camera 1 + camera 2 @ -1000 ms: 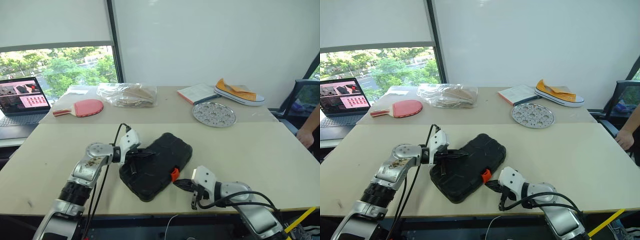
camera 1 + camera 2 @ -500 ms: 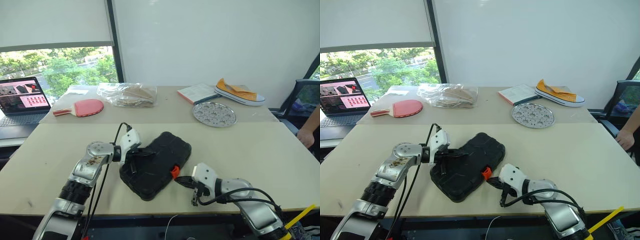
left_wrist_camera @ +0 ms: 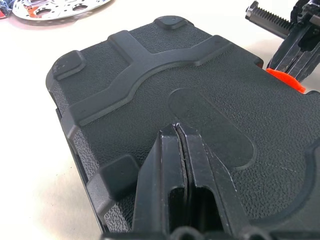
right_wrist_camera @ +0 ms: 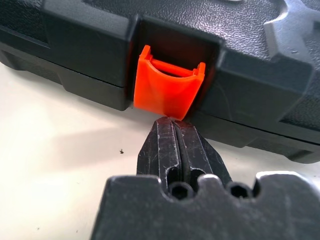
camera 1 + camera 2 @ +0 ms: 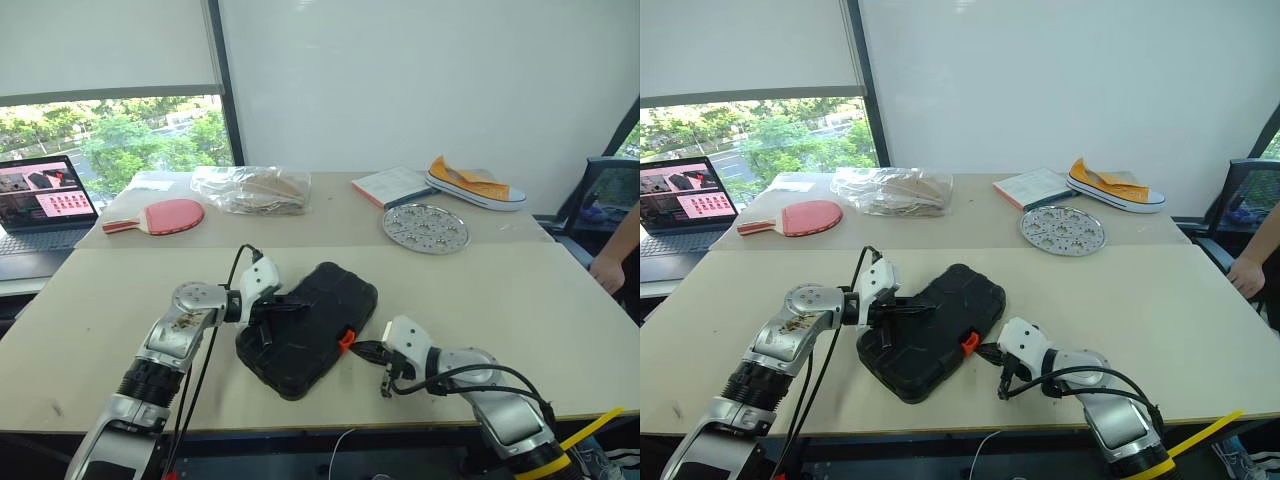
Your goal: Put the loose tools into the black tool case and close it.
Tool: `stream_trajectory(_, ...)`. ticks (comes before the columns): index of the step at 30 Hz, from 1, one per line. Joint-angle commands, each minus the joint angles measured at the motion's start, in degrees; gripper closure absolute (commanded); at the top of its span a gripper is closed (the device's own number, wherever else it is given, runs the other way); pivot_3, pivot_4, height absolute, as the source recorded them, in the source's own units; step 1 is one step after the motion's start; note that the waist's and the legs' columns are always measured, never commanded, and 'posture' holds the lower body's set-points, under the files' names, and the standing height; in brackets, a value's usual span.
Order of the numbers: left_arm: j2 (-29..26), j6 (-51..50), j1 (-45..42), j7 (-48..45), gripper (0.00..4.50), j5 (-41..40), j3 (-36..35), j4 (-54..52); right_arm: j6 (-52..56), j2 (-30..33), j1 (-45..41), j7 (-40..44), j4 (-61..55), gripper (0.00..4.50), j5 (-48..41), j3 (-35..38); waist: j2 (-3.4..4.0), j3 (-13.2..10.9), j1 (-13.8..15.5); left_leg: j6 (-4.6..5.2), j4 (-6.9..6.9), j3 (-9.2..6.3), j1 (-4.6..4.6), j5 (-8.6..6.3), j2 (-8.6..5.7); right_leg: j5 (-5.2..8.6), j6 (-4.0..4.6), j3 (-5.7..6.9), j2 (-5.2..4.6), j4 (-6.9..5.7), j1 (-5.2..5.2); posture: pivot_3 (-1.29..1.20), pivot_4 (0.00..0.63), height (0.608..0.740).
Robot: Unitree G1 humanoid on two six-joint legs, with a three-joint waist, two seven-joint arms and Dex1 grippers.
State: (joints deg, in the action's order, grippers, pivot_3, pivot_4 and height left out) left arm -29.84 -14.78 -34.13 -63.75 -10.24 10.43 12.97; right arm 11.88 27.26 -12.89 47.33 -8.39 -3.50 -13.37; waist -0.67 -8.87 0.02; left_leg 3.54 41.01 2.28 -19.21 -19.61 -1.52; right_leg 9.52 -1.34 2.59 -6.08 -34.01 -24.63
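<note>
The black tool case [image 5: 308, 327] lies closed; the left gripper [image 3: 179, 131], fingers together, rests on its lid. The right gripper [image 4: 174, 121] (also pinched shut, empty) touches the orange latch [image 4: 168, 87].

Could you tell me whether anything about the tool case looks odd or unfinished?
The black tool case lies shut but askew on the table, and its orange latch sticks outward, seemingly not snapped. The shut right end effector sits at the latch's lower edge.
</note>
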Motion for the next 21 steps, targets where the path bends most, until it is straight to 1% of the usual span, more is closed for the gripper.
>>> stream_trajectory(1,0.61,-1.11,2.75,-0.23,4.45,3.32,4.21,4.74,-2.52,-2.49,-3.47,-0.64,-3.17,4.50,-1.65,0.02,0.00,0.00,0.00,0.00,0.00,0.00,0.00,0.00,0.00,0.00,0.00,0.00,0.00,0.00,0.00,0.00,0.150,0.740)
stream_trajectory(4,0.67,-0.85,2.75,-0.21,4.45,3.38,4.19,5.11,-2.05,-3.13,-3.72,-0.64,-3.82,4.50,-1.88,0.09,0.01,0.00,0.00,0.00,0.00,0.00,-0.02,0.00,0.01,0.00,0.01,-0.01,-0.01,0.00,-0.03,0.00,0.150,0.740)
stream_trajectory(6,0.61,-0.35,3.07,0.11,4.45,3.04,3.48,5.05,-1.61,-2.38,-2.87,-0.10,-4.92,4.50,-2.21,0.63,0.01,0.00,0.00,0.00,0.00,0.00,-0.04,0.00,0.01,0.00,0.01,-0.01,-0.01,-0.01,-0.08,0.00,0.150,0.740)
stream_trajectory(8,0.44,1.63,3.84,-0.31,4.45,1.37,1.47,4.48,-1.29,-0.63,-1.09,0.61,-6.25,4.50,-3.03,2.27,0.02,-0.01,0.00,-0.01,-0.01,0.00,-0.06,0.01,0.01,-0.01,0.02,-0.02,-0.01,-0.01,-0.12,0.00,0.150,0.740)
stream_trajectory(10,0.25,1.86,5.07,-1.26,4.45,-2.38,-2.09,2.68,-0.97,1.49,1.28,1.69,-7.96,4.50,-5.03,4.93,0.03,-0.01,0.00,-0.02,-0.05,0.01,-0.13,0.01,0.01,-0.04,0.10,-0.05,-0.03,-0.01,-0.23,0.00,0.150,0.740)
stream_trajectory(11,-0.49,2.24,6.06,-1.74,4.21,-3.78,-3.84,1.27,-0.61,2.53,2.63,2.22,-8.97,4.50,-6.54,6.82,0.03,-0.01,-0.05,-0.02,-0.09,0.02,-0.17,0.01,0.01,-0.12,0.29,-0.06,-0.03,-0.01,-0.31,0.00,0.150,0.740)
stream_trajectory(12,-1.47,3.21,7.29,-2.80,3.90,-4.94,-5.18,-0.19,-0.17,3.47,3.94,2.58,-9.91,4.21,-8.01,8.60,0.03,-0.01,-0.18,-0.02,-0.16,0.04,-0.21,0.01,0.01,-0.16,0.42,-0.09,-0.05,-0.01,-0.39,0.00,0.150,0.740)
stream_trajectory(13,-2.70,4.49,9.05,-4.21,3.76,-6.45,-7.04,-1.79,-0.16,4.70,5.56,3.69,-10.93,3.93,-9.88,10.54,0.04,0.00,-0.36,-0.02,-0.21,0.04,-0.21,0.01,0.02,-0.17,0.46,-0.11,-0.10,-0.01,-0.42,0.00,0.150,0.740)
stream_trajectory(14,-3.94,5.28,10.71,-5.21,3.27,-7.57,-8.58,-3.09,-0.55,5.87,6.96,4.52,-11.60,3.76,-11.11,12.22,0.05,0.00,-0.54,-0.03,-0.29,0.05,-0.21,0.00,0.03,-0.16,0.51,-0.12,-0.09,-0.01,-0.46,0.00,0.150,0.740)
stream_trajectory(17,-8.58,9.18,16.20,-6.15,2.25,-8.61,-13.61,-5.06,-2.94,9.49,11.05,7.12,-11.58,2.78,-13.85,17.50,0.05,0.00,-0.89,-0.54,-0.36,0.04,-0.18,0.07,0.15,0.00,0.68,-0.07,-0.02,0.01,-0.50,0.00,0.150,0.740)
stream_trajectory(18,-9.88,10.41,17.71,-6.27,1.91,-8.57,-14.79,-5.40,-3.95,10.35,12.02,7.77,-11.23,2.46,-14.32,18.81,0.08,-0.02,-0.97,-0.57,-0.41,0.04,-0.17,0.02,0.16,0.07,0.72,-0.08,0.02,0.01,-0.55,0.00,0.150,0.740)
stream_trajectory(19,-11.65,11.36,19.81,-6.08,1.40,-8.53,-16.52,-5.53,-5.14,11.48,13.25,8.98,-10.42,2.00,-14.91,20.53,0.05,-0.03,-0.89,-0.57,-0.54,0.05,-0.16,0.00,0.14,0.10,0.75,-0.13,0.03,0.03,-0.63,0.00,0.150,0.740)
stream_trajectory(21,-13.95,15.40,23.91,-5.64,0.77,-8.15,-19.88,-5.25,-10.35,13.04,14.88,12.16,-7.59,1.39,-15.72,23.06,0.05,-0.03,-0.79,-0.56,-0.71,0.02,-0.10,-0.03,0.14,0.16,0.76,-0.07,0.03,0.12,-0.62,0.00,0.150,0.740)
